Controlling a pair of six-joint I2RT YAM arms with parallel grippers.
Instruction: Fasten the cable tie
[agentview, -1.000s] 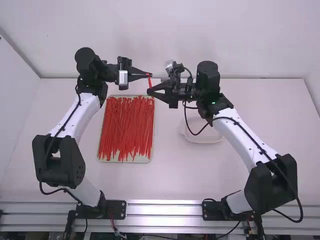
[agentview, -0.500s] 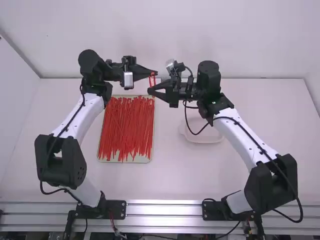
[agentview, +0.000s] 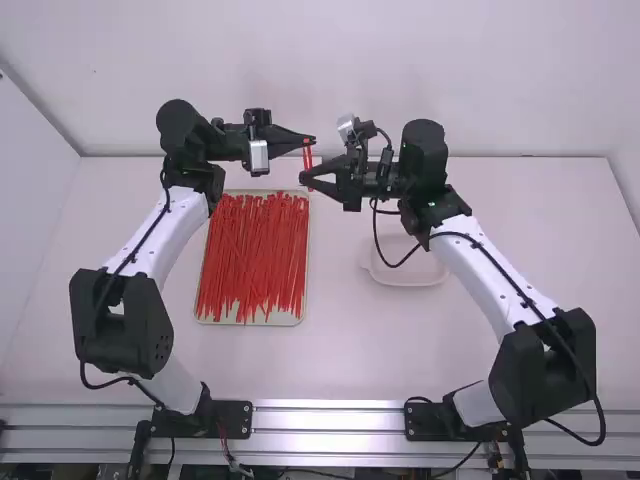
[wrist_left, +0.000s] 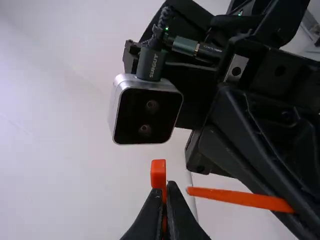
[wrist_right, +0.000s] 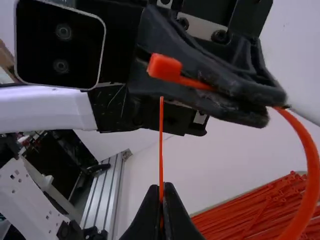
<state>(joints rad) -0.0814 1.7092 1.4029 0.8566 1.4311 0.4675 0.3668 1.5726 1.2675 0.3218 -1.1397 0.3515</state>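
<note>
One red cable tie (agentview: 307, 162) is held in the air between both grippers, above the far end of the tray. My left gripper (agentview: 308, 141) is shut on the tie just below its square head (wrist_left: 158, 171). My right gripper (agentview: 308, 181) sits right beneath it, shut on the thin tail (wrist_right: 161, 145). In the right wrist view the head (wrist_right: 164, 65) pokes out of the left gripper's fingers (wrist_right: 215, 90), and the strap bends round in an arc (wrist_right: 311, 160). In the left wrist view my left gripper (wrist_left: 163, 194) is closed on the strap, with the tail (wrist_left: 235, 198) running off into the right gripper.
A tray (agentview: 250, 322) piled with dozens of red cable ties (agentview: 255, 250) lies at centre left, under and in front of the grippers. A shallow white dish (agentview: 405, 272) sits on the table beneath the right arm. The wall is close behind.
The left gripper has swung right and slightly up with the tie's head, closing on the right gripper. The tie now hangs short and bent between them. The right gripper shifted slightly.
</note>
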